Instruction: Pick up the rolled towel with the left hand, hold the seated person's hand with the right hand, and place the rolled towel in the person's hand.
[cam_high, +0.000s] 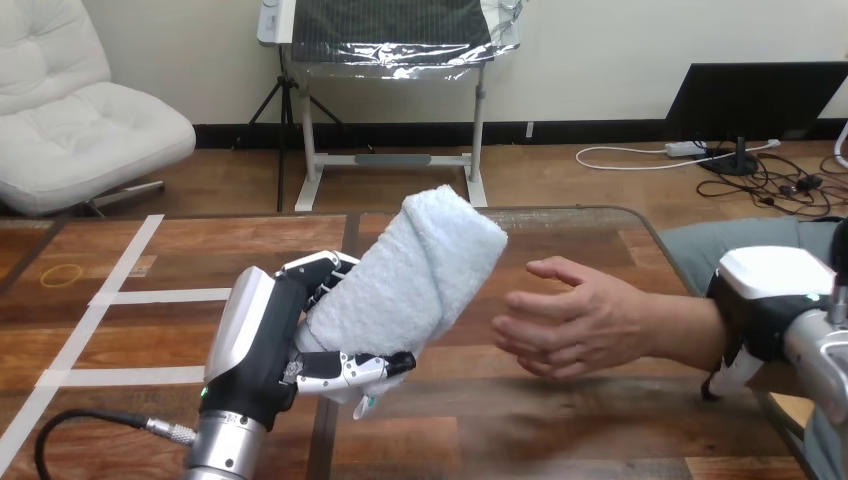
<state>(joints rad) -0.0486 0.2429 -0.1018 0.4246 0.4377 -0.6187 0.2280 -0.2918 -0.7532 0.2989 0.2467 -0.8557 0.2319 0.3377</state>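
Observation:
The white rolled towel (420, 275) is held off the wooden table, tilted with its top end to the right. My left hand (270, 340) is shut on its lower end, fingers behind it and thumb across the front. To its right, a short gap away, the person's hand (580, 320) hovers over the table, open, with the palm turned toward the towel. My right hand (765, 300) sits over the person's wrist at the right edge. Its white shell lies on top and a fingertip curls out below the wrist.
White tape lines (130, 295) cross the left part of the table (200, 250). A thin yellow ring (62, 275) lies near the far left edge. The table's far edge runs just behind the towel.

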